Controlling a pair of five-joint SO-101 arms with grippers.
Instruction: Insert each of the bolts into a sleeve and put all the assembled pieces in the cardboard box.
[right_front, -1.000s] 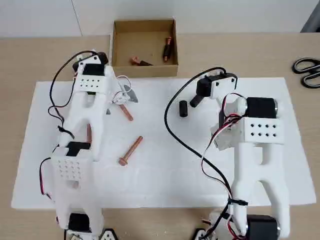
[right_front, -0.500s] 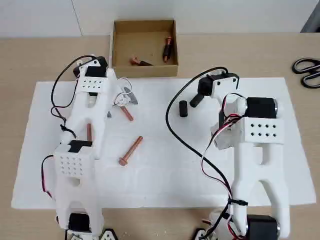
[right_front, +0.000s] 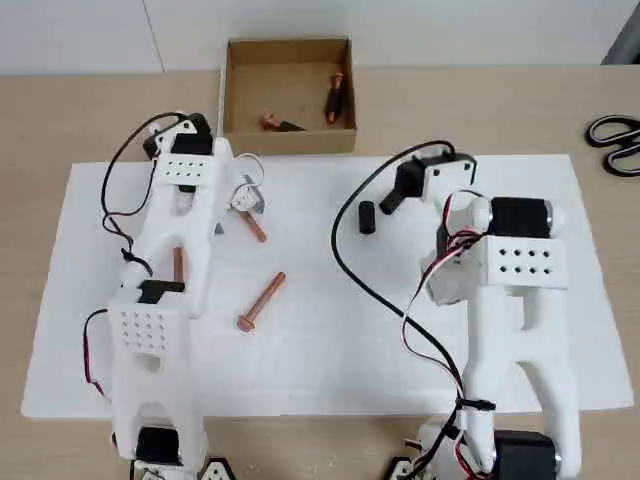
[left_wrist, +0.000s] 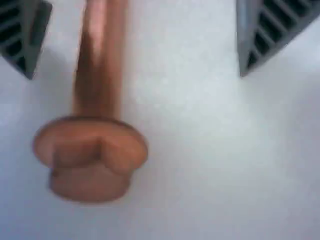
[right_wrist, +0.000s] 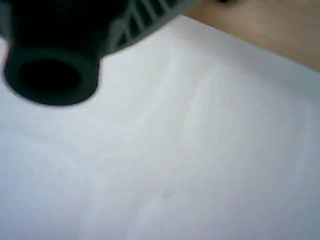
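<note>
Left gripper (left_wrist: 150, 45): it hangs low over the white mat (right_front: 330, 340), on the side near the cardboard box; its fingers (left_wrist: 267, 35) are spread wide.
First bolt (left_wrist: 97, 100): copper colour, it lies flat on the mat between the spread fingers, closer to one of them. Its head points toward the wrist camera.
Right gripper (right_front: 405, 188): it is above the mat, beyond the middle of it; its fingers (right_wrist: 145, 20) pinch the held sleeve.
Held sleeve (right_wrist: 50, 75): black and short, its open end sticks out of the fingers, above the mat.
Loose sleeve (right_front: 367, 217): black, it is on the mat just beside the right gripper.
Second bolt (right_front: 262, 300): it lies at a slant on the mat, near the middle.
Third bolt (right_front: 178, 265): it lies on the mat, under the left arm.
Cardboard box (right_front: 288, 52): it stands on the worktop (right_front: 60, 120) at the far edge of the mat. Two assembled pieces (right_front: 337, 97) are inside.
Scissors (right_front: 615, 135): on the worktop, well apart from the arms.
</note>
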